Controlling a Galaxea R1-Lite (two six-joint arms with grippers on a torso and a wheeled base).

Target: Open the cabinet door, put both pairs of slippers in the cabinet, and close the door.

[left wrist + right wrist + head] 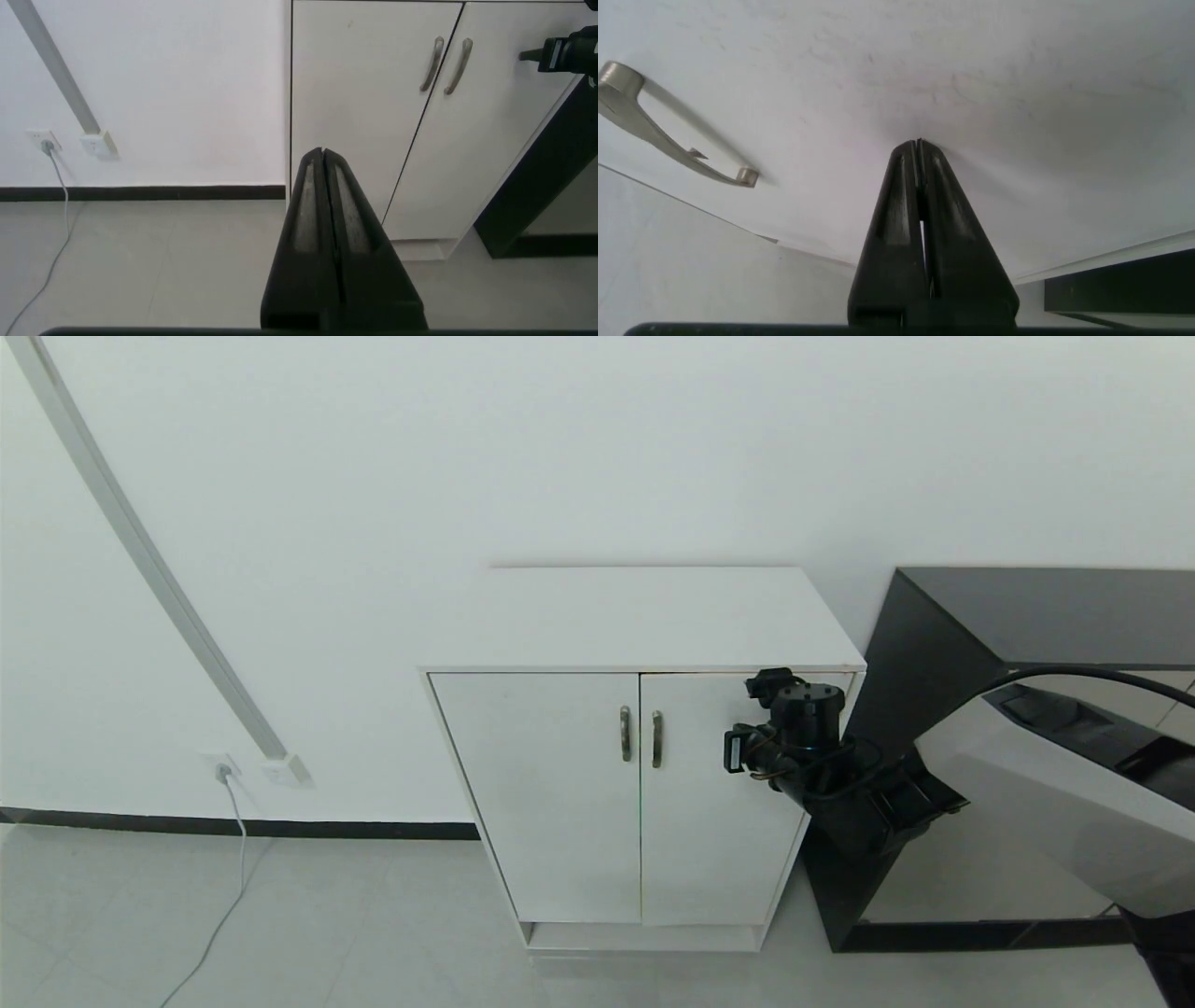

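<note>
Jaws of the left gripper (322, 161) pressed flat together, empty. Jaws of the right gripper (918, 149) likewise closed, tips meeting, nothing held.

White cabinet (644, 616) upright against the white wall (597, 448), on a grey tiled floor (373, 933). Left door (541, 793) and right door (709, 840) both shut, meeting at a centre seam. Two slim metal handles, left handle (625, 734) and right handle (657, 739), upright and just beside each other, one on each side of that seam, high on the doors.

Right gripper at the upper part of the right door, between the right handle and the cabinet's right edge, tips pointed at the panel and very near it; touching or not, cannot tell.

Left gripper held out in front of the cabinet and well apart from it.

Glossy black unit (934, 644) just beside the cabinet's right side. On the wall to the left, a slanted cable duct (140, 551), a wall socket (224, 770) at its foot, and a grey cable (229, 868) trailing from the socket down to the floor.
</note>
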